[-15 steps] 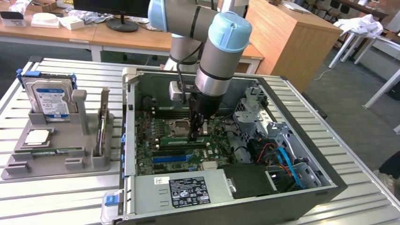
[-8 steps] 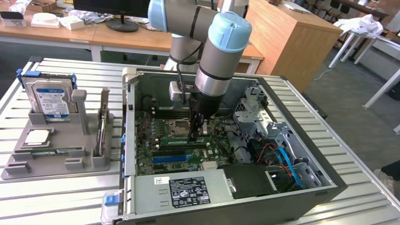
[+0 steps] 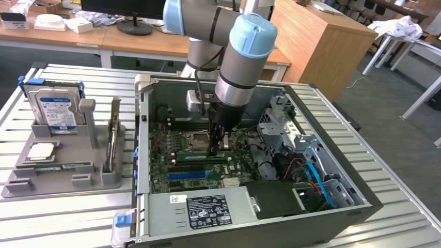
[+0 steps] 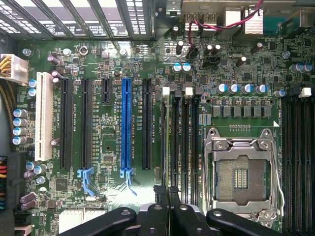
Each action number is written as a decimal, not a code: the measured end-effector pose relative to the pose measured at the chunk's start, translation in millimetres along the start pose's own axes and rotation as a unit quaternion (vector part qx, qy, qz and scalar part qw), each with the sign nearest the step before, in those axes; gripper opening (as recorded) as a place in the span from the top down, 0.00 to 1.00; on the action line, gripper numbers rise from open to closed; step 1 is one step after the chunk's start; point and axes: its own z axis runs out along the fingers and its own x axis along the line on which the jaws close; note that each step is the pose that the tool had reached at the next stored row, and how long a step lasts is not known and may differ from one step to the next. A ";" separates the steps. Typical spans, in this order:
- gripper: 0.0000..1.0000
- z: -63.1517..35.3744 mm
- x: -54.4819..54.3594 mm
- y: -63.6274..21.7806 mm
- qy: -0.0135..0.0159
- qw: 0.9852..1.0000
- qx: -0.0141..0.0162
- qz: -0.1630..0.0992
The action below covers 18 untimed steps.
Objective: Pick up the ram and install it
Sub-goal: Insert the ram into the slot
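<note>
The ram [image 3: 196, 154] is a thin green stick standing on edge in a memory slot of the motherboard [image 3: 172, 178], inside the open computer case. My gripper [image 3: 219, 150] reaches straight down into the case at the end of the stick nearer the exterior view's right. In the wrist view the ram [image 4: 170, 142] shows edge-on, lined up with a slot beside the processor socket [image 4: 241, 172]. My gripper [image 4: 168, 194] is shut, its black fingertips pinched together on the stick's near end.
A grey tray [image 3: 62, 181] at the exterior view's left holds a hard drive [image 3: 55, 108], a square silver chip [image 3: 41, 151], an upright card [image 3: 110, 139] and a thin green strip [image 3: 55, 166]. Case walls [image 3: 331, 206], cables and the power supply [image 3: 206, 209] stand clear of the gripper.
</note>
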 end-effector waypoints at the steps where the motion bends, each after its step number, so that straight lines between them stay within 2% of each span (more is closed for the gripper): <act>1: 0.88 0.1 0.0 0.0 0.000 1.000 0.000 0.000; 18: 0.88 1.4 -0.7 0.0 0.000 1.000 0.000 0.000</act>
